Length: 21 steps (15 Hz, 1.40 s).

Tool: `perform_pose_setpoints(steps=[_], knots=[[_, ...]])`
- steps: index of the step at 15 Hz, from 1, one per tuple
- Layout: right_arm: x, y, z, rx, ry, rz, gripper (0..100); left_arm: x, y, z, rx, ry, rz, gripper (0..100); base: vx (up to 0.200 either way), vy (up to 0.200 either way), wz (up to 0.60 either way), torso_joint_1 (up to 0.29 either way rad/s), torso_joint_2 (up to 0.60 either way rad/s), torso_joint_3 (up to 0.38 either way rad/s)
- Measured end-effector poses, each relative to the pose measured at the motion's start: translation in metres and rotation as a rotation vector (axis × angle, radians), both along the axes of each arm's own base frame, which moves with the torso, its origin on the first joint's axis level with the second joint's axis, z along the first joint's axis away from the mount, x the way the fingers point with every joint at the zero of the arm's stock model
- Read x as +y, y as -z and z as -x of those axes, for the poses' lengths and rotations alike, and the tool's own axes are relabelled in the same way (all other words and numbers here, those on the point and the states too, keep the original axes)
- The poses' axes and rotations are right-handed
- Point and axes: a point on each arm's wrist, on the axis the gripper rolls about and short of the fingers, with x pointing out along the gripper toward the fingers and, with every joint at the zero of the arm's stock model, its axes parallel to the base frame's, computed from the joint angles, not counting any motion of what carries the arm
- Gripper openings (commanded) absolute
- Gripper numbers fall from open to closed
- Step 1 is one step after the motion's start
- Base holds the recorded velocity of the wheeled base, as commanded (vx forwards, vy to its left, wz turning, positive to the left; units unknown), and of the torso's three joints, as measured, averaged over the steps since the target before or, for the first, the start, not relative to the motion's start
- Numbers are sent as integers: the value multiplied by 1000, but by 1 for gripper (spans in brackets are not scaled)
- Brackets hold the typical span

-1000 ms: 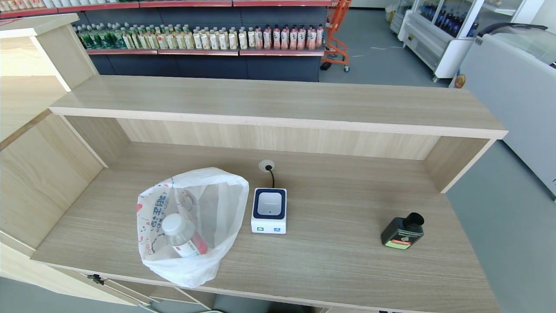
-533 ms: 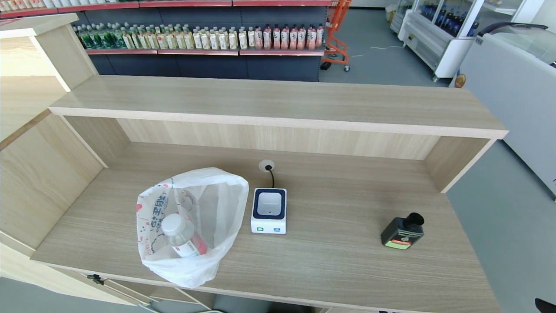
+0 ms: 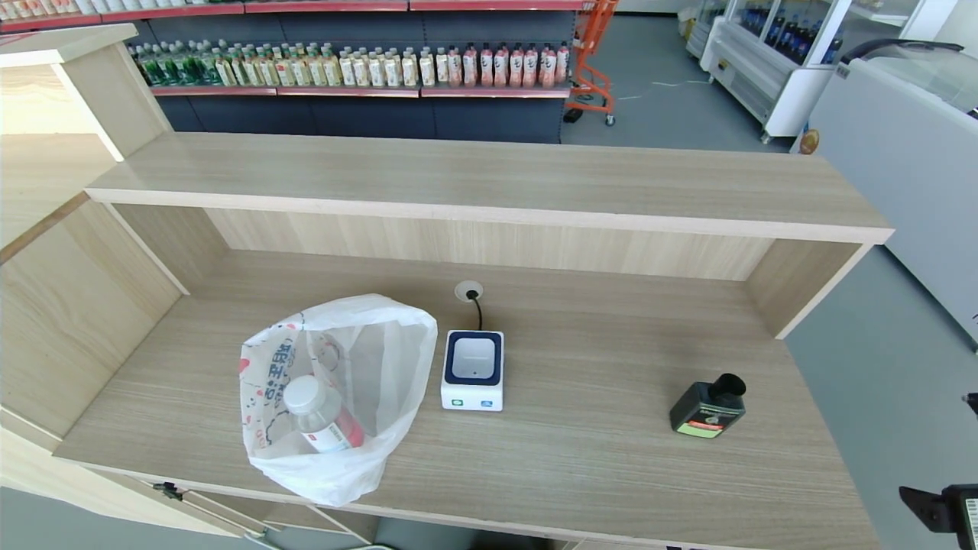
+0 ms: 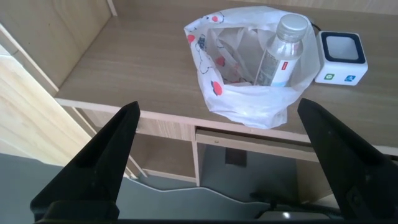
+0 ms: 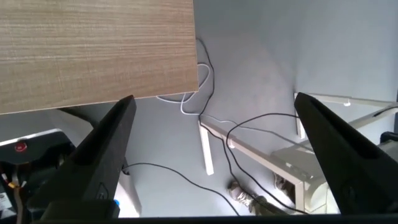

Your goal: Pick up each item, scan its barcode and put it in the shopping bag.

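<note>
Clear bottle (image 3: 319,418) is in the bag (image 3: 263,382), so the black bottle (image 3: 707,407) is next. The right gripper (image 5: 211,155), spread wide and empty, has to get over it.

Left fingers (image 4: 102,165) and right fingers (image 5: 102,158) are matte black wedges; beside the counter (image 3: 596,458), the black right arm (image 3: 934,507) bears a white label.

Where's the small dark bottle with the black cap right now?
In the head view the dark bottle sits on the right side of the counter, well right of the scanner, far from the shopping bag.
</note>
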Motion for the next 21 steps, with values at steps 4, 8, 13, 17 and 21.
perform_pose_setpoints(steps=[4, 8, 13, 17, 21], knots=[[5, 5, -30, -2, -94, 1, 100, 0, 0, 0, 0, 0, 0, 100, 0, 0, 0, 0, 0, 0], [9, 14, -48, 18, -129, 1, 100, 0, 0, 0, 0, 0, 0, 100, 0, 0, 0, 0, 0, 0], [16, 22, -70, -24, -173, -5, 100, 0, 0, 0, 0, 0, 0, 100, 0, 0, 0, 0, 0, 0], [27, 35, -95, -61, -248, -12, 100, 0, 0, 0, 0, 0, 0, 100, 0, 0, 0, 0, 0, 0], [34, 50, -109, -29, -289, 1, 100, 0, 0, 0, 0, 0, 0, 100, 0, 0, 0, 0, 0, 0]])
